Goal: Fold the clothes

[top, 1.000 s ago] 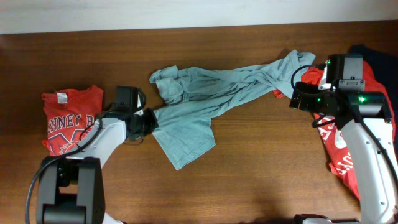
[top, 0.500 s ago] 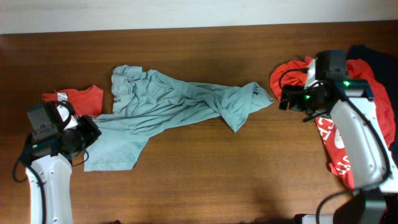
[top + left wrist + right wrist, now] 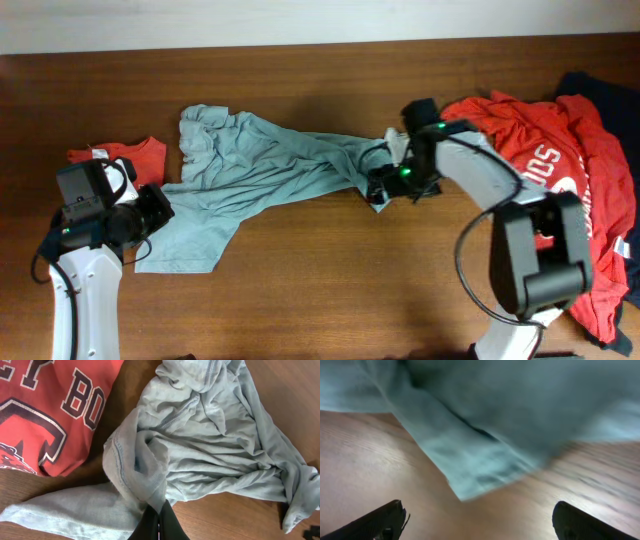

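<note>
T-shirt (image 3: 270, 165), pale grey-blue, lies rumpled across the bench (image 3: 300, 290), centre-left. Left gripper (image 3: 157, 521): jaws together, clamped on a fold of its hem, just beside the red T-shirt (image 3: 45, 410). Right gripper (image 3: 480, 517): jaws wide apart, low over the grey-blue shirt's right corner.

The wooden table (image 3: 330, 300) bears a grey-blue T-shirt (image 3: 270, 165), red shirts (image 3: 530, 130) and a navy garment (image 3: 605, 90).

Crumpled grey-blue T-shirt (image 3: 270, 165) between red ones (image 3: 125, 155).
</note>
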